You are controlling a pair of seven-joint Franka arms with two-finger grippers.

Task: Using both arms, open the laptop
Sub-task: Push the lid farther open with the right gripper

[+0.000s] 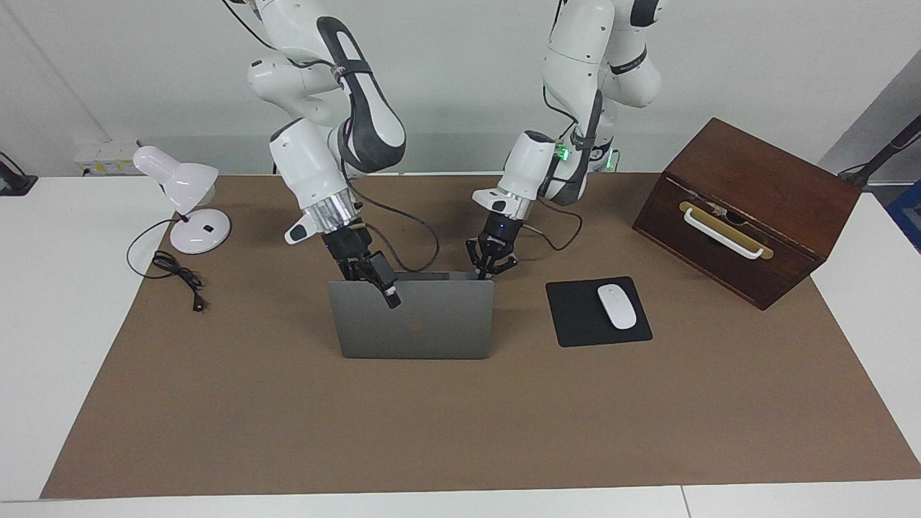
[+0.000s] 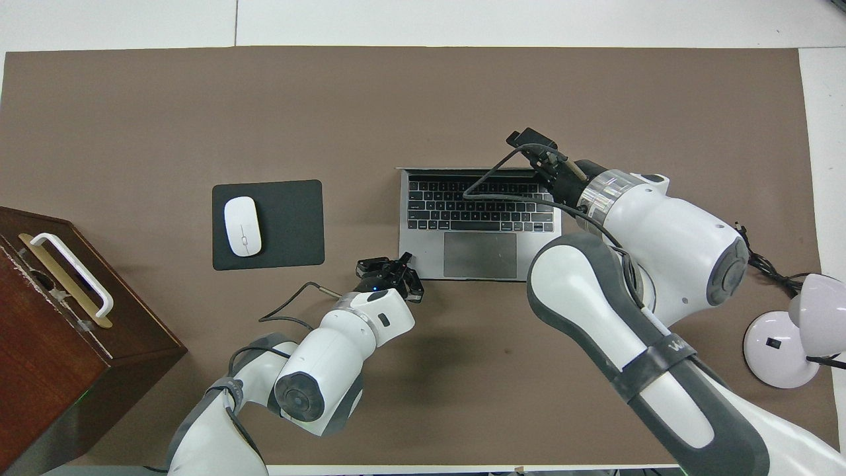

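The silver-grey laptop [image 1: 432,331] stands open near the middle of the brown mat, with its lid about upright. The overhead view shows its black keys and trackpad [image 2: 479,254]. My right gripper [image 1: 385,288] is at the lid's top edge, toward the right arm's end. One finger lies on the lid's outer face and the gripper is wide open; it also shows in the overhead view [image 2: 532,147]. My left gripper [image 1: 491,267] is open, fingers spread, low at the base's corner nearest the left arm [image 2: 391,266].
A black mouse pad [image 1: 568,316] with a white mouse [image 1: 616,306] lies beside the laptop toward the left arm's end. A brown wooden box [image 1: 748,208] stands past it. A white desk lamp [image 1: 187,201] and its cable [image 1: 176,273] sit at the right arm's end.
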